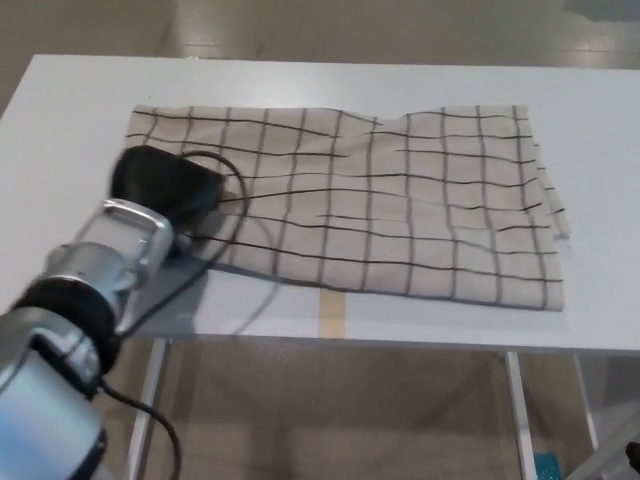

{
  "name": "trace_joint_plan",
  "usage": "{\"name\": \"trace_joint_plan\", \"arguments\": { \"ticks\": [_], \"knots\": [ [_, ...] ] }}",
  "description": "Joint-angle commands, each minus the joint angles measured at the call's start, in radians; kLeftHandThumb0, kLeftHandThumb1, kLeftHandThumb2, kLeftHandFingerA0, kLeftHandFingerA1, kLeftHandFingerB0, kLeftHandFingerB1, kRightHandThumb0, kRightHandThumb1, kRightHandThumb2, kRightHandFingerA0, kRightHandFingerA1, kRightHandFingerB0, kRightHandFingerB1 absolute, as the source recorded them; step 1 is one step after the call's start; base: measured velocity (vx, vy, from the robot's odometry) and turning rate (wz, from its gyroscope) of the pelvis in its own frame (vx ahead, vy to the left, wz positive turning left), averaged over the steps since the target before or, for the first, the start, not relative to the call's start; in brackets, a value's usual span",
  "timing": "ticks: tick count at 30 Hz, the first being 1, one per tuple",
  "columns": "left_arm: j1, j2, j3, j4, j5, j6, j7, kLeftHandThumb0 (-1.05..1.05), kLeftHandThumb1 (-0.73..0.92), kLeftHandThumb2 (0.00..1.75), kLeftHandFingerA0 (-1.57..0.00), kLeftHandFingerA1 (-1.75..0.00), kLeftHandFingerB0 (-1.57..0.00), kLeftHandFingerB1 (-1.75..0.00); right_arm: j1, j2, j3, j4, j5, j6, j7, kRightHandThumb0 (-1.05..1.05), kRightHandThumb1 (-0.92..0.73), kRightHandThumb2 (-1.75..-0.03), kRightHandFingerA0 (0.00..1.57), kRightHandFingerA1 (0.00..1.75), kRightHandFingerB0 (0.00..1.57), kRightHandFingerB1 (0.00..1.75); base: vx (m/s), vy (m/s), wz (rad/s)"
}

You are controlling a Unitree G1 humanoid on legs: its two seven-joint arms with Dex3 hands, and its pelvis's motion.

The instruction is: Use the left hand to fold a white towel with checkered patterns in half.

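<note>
The black left hand (165,187) grips the white black-checked cloth towel (380,200), nine o'clock edge. The white table (300,80) holds nothing else.

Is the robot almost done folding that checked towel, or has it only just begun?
Partway, it seems. The towel lies spread flat across the white table, already folded over once. The left hand has gripped the towel's left end. Lifting that end across to the other side is all left.
</note>
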Motion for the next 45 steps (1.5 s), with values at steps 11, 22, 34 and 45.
{"name": "trace_joint_plan", "arguments": {
  "ticks": [11, 22, 34, 45],
  "knots": [
    [-0.147, 0.181, 0.114, -0.021, -0.057, -0.109, 0.071, -0.23, 0.65, 0.56, -0.75, -1.75, -0.51, -1.75, 0.009, 0.008, -0.007, 0.0, 0.016, 0.01, 0.003, -0.35, -0.68, -0.6, 0.53, 0.57, 0.41, 0.43, 0.0, 0.0, 0.0],
    [-0.29, 0.103, 0.119, -0.077, -0.063, -0.17, 0.06, -0.31, 0.65, 0.56, -0.74, -1.75, -0.58, -1.61, 0.003, 0.002, -0.004, -0.015, 0.006, 0.039, -0.007, -0.35, -0.68, -0.61, 0.56, 0.57, 0.46, 0.42, 0.0, 0.0, 0.0],
    [-0.341, -0.055, 0.049, -0.231, -0.005, -0.215, 0.134, -0.27, 0.58, 0.56, -0.86, -1.75, -0.64, -1.74, 0.003, 0.004, 0.004, -0.053, -0.006, 0.064, -0.018, -0.35, -0.69, -0.61, 0.6, 0.54, 0.54, 0.42, 0.0, 0.0, 0.0],
    [-0.359, -0.226, -0.091, -0.362, 0.068, -0.277, 0.108, -0.31, 0.52, 0.55, -0.83, -1.74, -1.04, -0.64, 0.002, 0.01, 0.011, -0.086, -0.011, 0.088, -0.039, -0.36, -0.69, -0.62, 0.63, 0.52, 0.66, 0.44, 0.0, 0.0, 0.0]
  ]
}}
